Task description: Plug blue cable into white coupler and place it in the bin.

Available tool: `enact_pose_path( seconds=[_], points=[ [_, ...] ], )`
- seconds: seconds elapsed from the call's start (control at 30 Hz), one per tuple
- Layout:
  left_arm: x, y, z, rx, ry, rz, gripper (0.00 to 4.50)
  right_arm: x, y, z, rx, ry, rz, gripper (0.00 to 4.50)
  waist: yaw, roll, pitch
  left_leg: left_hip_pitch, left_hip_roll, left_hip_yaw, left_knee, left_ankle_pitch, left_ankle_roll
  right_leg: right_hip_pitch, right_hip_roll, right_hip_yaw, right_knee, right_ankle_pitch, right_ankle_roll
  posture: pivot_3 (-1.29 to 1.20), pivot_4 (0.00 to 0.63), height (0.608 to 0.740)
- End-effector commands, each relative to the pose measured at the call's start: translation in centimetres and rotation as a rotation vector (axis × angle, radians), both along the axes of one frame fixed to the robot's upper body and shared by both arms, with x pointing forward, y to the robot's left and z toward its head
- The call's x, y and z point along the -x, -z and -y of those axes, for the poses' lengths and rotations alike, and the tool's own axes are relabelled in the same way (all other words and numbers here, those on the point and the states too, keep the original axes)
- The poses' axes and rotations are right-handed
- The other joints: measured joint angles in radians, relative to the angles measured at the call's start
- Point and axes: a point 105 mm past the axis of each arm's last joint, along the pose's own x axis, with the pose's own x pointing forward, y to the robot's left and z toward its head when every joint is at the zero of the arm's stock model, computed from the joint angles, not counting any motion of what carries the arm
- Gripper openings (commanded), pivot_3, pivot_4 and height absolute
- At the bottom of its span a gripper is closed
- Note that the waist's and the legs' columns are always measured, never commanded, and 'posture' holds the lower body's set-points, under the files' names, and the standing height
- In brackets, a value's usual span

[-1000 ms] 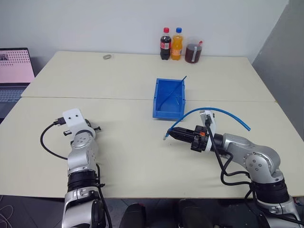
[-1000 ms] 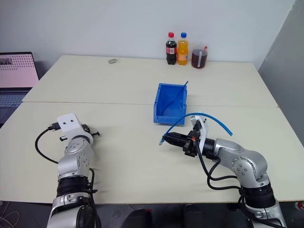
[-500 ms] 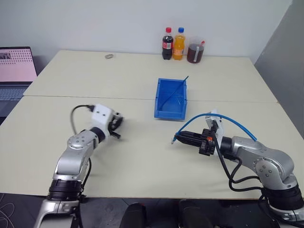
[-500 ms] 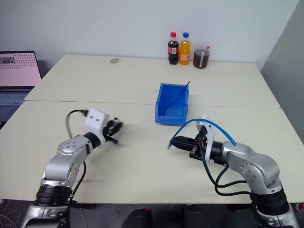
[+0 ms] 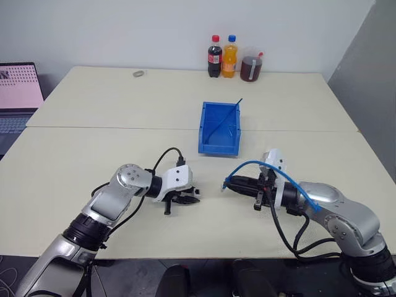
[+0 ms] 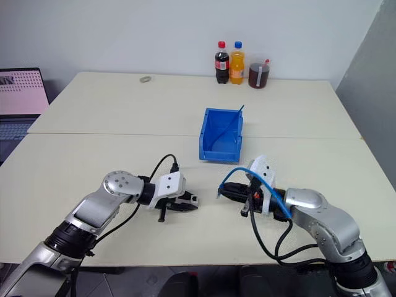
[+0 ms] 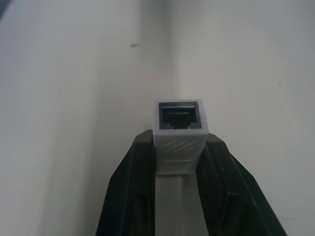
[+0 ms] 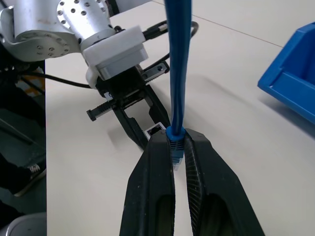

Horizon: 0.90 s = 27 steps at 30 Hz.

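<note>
Cable and coupler are both light: the blue cable (image 5: 247,166) is soft and bends easily, so the right hand (image 8: 178,147), closed on it just behind the clear plug, holds it at the best place. The left hand (image 7: 179,147) is closed on the stiff white coupler (image 7: 180,120), socket facing outward. Since a second ago this hand swung inward, so coupler and plug now face each other above the table (image 5: 93,111), with the bin (image 5: 208,137) behind them.
</note>
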Motion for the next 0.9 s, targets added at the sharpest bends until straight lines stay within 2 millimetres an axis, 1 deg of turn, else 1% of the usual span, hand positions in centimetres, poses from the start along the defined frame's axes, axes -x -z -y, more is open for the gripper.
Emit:
enact_pose_path(
  seconds=[0.03, 0.2, 0.33, 0.5, 0.67, 0.9],
  points=[
    [0.2, 0.7, 0.1, -0.044, 0.053, 0.001, 0.8, -0.1, -0.5, -1.4, 0.003, -0.057, 0.088, 0.04, 0.0, 0.0, 0.0, 0.0, 0.0, 0.0, 0.0, 0.0, 0.0, 0.0, 0.0, 0.0, 0.0, 0.0, 0.0, 0.0, 0.15, 0.74],
    [0.1, 1.0, 0.0, -0.045, 0.066, -0.012, 0.79, -0.8, -0.4, -2.8, -0.02, -0.086, 0.117, 0.04, 0.001, 0.0, 0.0, 0.001, 0.0, 0.0, 0.001, 0.0, 0.0, 0.0, 0.0, 0.0, 0.001, 0.0, 0.0, 0.0, 0.15, 0.74],
    [0.3, 1.2, -0.2, -0.056, 0.079, -0.014, 0.79, -1.3, 0.0, -3.6, -0.036, -0.088, 0.128, 0.04, 0.002, 0.0, 0.0, 0.0, 0.0, 0.0, 0.001, 0.0, 0.0, 0.001, 0.0, 0.0, 0.001, 0.0, 0.0, 0.0, 0.15, 0.74],
    [0.3, 1.3, -0.4, -0.056, 0.077, -0.013, 0.79, -1.5, 0.9, -4.8, -0.044, -0.111, 0.134, 0.04, 0.002, 0.0, 0.0, 0.001, 0.0, 0.0, 0.001, 0.0, 0.0, 0.001, 0.0, -0.001, 0.001, 0.0, 0.0, 0.0, 0.15, 0.74],
    [0.2, 1.3, -0.5, -0.048, 0.069, -0.017, 0.79, -1.4, 1.7, -5.4, -0.047, -0.12, 0.142, 0.04, 0.002, 0.0, 0.0, 0.001, 0.0, 0.0, 0.001, 0.0, 0.0, 0.001, 0.0, 0.0, 0.001, 0.0, 0.0, 0.0, 0.15, 0.74],
    [0.1, 1.5, -0.7, -0.043, 0.067, -0.024, 0.79, -1.3, 3.1, -5.6, -0.034, -0.124, 0.15, 0.04, 0.001, 0.0, -0.001, 0.001, 0.0, 0.0, 0.001, 0.0, 0.0, 0.001, 0.0, -0.001, 0.002, 0.0, -0.001, 0.0, 0.15, 0.74]
  ],
)
